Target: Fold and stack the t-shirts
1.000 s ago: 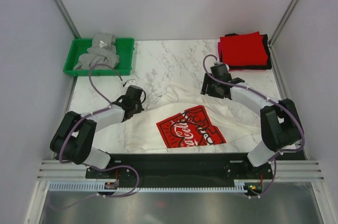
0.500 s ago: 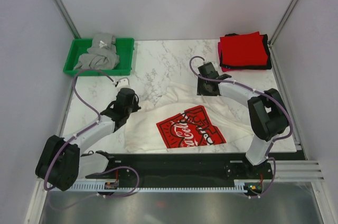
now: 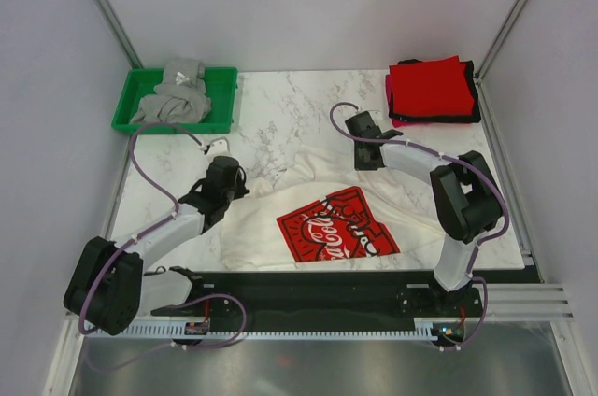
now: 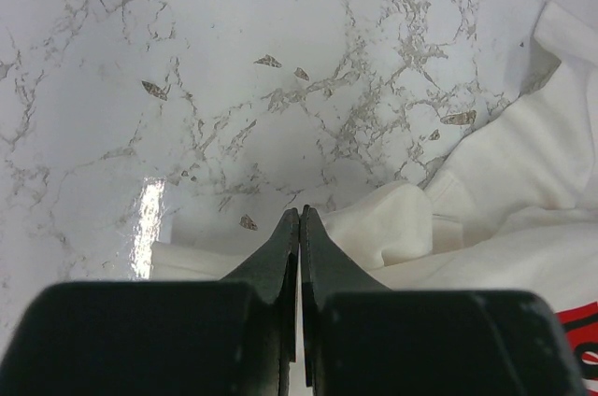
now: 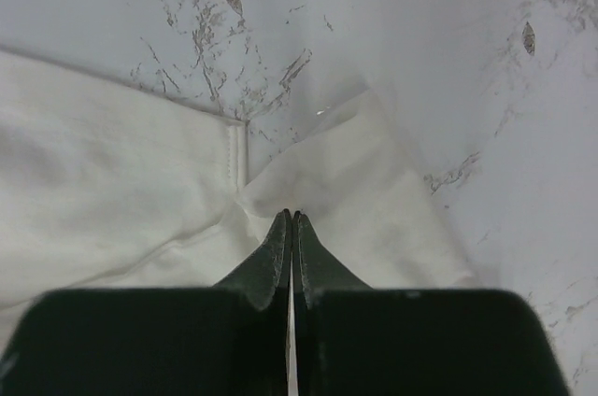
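White t-shirt [image 3: 257, 228] lies under both closed jaws' tips; hems bunched.

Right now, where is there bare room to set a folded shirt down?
Bare marble lies between the green tray and the red-topped stack, beyond the white shirt. The near half is crowded: that shirt covers it.

Surface [image 4: 187, 60]: marble-patterned, glossy, smooth.
White t-shirt [image 5: 103, 200]: matt soft cloth, stitched hem.
Tray [image 3: 124, 114]: green plastic.
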Available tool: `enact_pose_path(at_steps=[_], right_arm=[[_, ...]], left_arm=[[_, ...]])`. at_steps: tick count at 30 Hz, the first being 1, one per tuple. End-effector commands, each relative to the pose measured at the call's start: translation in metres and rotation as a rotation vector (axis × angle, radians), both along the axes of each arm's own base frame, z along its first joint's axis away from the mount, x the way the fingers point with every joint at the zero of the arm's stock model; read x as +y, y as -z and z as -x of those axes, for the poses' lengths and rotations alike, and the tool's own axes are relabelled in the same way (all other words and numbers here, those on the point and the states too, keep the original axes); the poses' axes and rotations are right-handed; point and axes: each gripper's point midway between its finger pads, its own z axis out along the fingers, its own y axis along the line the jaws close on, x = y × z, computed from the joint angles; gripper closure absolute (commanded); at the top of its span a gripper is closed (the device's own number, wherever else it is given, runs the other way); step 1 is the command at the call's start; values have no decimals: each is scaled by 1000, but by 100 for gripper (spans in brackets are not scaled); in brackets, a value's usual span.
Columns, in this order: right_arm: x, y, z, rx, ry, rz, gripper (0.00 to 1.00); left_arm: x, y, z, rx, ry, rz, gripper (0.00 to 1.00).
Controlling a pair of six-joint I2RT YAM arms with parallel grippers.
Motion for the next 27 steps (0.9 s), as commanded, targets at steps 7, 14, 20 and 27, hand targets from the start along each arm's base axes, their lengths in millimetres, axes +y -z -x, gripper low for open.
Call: enact_pose_path(at_steps=[7, 14, 20, 27], right_arm=[[-30, -78, -12, -165, 75, -7, 100], [-152, -191, 19, -410, 348, -70, 100], [-189, -185, 65, -415, 486, -98, 100], [-178, -228, 85, -538, 432, -249, 100]], left_arm=[[10, -53, -3, -99, -45, 14, 98], [31, -185, 27, -357, -77, 106, 98], [50, -212, 58, -399, -102, 126, 98], [57, -257, 87, -480, -51, 151, 98]])
